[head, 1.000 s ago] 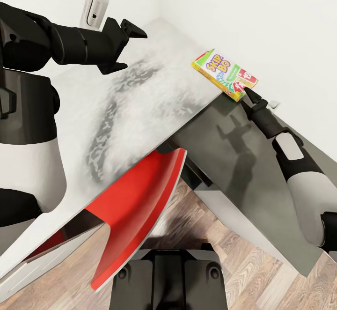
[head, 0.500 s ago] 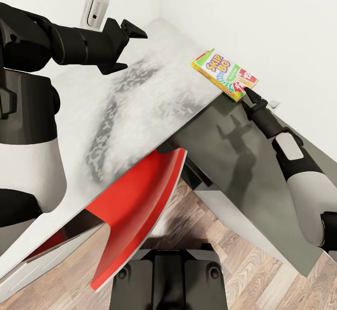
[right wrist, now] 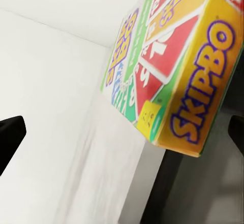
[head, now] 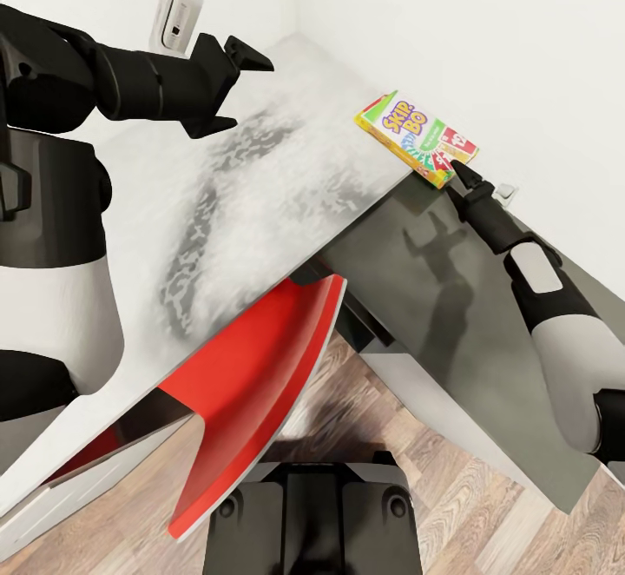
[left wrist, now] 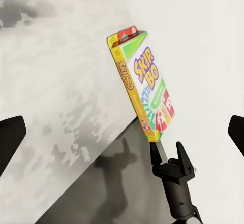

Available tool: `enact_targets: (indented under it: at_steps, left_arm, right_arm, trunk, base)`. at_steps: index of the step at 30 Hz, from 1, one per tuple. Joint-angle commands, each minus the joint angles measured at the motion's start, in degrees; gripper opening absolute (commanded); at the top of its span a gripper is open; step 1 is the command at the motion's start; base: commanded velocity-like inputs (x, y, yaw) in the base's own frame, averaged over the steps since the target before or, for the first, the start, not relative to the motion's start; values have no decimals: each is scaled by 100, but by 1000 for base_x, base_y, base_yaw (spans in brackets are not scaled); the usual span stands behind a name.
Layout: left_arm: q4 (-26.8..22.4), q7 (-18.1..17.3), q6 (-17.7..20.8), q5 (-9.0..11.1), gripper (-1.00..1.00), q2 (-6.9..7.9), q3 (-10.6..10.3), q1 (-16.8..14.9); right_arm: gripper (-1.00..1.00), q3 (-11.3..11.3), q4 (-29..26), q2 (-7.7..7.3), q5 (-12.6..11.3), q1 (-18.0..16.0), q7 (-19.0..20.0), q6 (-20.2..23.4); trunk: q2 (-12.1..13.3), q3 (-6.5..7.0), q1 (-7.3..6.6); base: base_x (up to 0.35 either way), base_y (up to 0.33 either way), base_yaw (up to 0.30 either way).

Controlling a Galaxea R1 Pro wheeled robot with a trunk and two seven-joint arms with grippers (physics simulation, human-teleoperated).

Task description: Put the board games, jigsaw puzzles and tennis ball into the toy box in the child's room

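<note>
The Skip-Bo game box point(head: 415, 138) lies flat on the light-grey top of the table point(head: 260, 201), at its far end close to the white wall, with one corner jutting past the edge over the lower dark-grey top. The right gripper point(head: 457, 169) sits just beside that overhanging corner, its fingers spread with nothing between them; in the right wrist view the box point(right wrist: 175, 76) looms very near, between the two dark fingertips. The left gripper point(head: 240, 52) hangs above the table well apart from the box, also spread and empty, and its camera sees the box point(left wrist: 145, 89) with the right gripper point(left wrist: 169, 153) at its lower end. The box looks like a light, stiff cardboard carton with a glossy print, so it would probably slide on the smooth top rather than lift if nudged. The best hold seems to be across its thin thickness at the overhanging corner or short end, where one finger can pass underneath. A red chair point(head: 252, 384) is tucked under the table.
</note>
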Motion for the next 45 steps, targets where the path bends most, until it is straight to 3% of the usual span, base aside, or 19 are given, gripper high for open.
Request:
enact_targets:
  at_steps: [1,21,40,45]
  left_arm:
    - [-2,52,19,43,100,1,-2,-7]
    - [-2,53,19,43,100,-4,-1,-9]
    - [-2,53,19,43,100,-9,-2,-9]
    - [-2,53,23,43,100,0,-93,-12]
  right_arm:
    - [100,-9,1,4,-47,0,-38,51]
    - [100,20,15,8,-50,1,-222,-163]
    - [100,6,179,10,-49,-53,72,-240]
    - [100,4,201,14,-48,-63,90,-244]
  trunk:
    - [-9,-7,3]
    - [-9,-7,3]
    - [-9,-7,3]
    - [-9,-7,3]
  base:
    - [0,0,0]
    - [0,0,0]
    - [0,0,0]
    - [0,0,0]
